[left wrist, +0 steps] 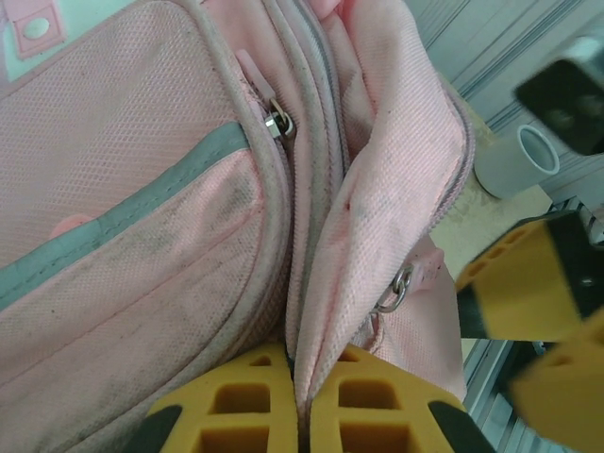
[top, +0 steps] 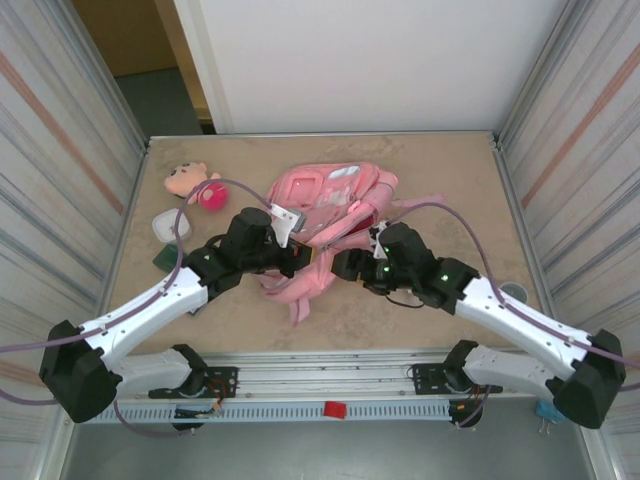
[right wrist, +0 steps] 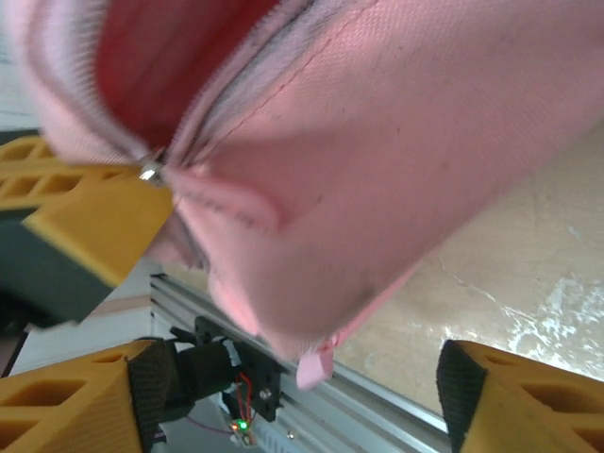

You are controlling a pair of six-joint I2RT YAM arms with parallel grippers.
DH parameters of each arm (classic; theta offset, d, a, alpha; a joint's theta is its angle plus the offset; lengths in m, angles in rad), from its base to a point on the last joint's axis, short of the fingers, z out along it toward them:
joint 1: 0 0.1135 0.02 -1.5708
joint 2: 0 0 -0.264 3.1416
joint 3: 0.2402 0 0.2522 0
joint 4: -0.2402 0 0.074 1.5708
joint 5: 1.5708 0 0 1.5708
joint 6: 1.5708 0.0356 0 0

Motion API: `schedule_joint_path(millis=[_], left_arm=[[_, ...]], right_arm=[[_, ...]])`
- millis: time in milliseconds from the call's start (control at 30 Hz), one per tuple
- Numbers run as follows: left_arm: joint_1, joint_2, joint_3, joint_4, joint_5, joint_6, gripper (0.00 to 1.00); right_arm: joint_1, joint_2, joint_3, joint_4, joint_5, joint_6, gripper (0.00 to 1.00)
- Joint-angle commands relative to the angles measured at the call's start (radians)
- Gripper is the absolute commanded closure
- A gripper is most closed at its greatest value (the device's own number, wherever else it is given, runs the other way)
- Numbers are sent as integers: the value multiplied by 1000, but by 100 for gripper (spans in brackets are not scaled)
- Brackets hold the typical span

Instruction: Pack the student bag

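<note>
We're looking at the student bag (top: 325, 195) lying in the middle of the counter (top: 450, 310), front pockets facing up and its near edge bunching between the two arms. Our left tool (left wrist: 300, 387) is squeezing narrow on a fold of the pink fabric right beside a zipper (left wrist: 279, 121), with the seam running between both yellow pads. Our right tool (right wrist: 283, 377) is gaping wide, and the bag's unzipped edge is hanging over the gap.
</note>
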State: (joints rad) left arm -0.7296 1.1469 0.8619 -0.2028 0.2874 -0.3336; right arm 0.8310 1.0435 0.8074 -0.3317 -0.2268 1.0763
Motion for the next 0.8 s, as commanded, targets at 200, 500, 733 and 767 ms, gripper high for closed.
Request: schedule_joint_path(millis=[200,500,733,767], left_arm=[[-8,-22,55,130,49,-81,100],[59,-23,134,-14,-28,24,100],[94,-25,135,-2,58,26,100],[93,-29,126,8,68,15,100]], right_arm=[[-22,77,-29,111,-10,-44,72],[-60,-47,-198,20,10,-57,100],[-84,-151,-268,115,-14,-32,100],[-88,-155,-271,120,-22,-34,100]])
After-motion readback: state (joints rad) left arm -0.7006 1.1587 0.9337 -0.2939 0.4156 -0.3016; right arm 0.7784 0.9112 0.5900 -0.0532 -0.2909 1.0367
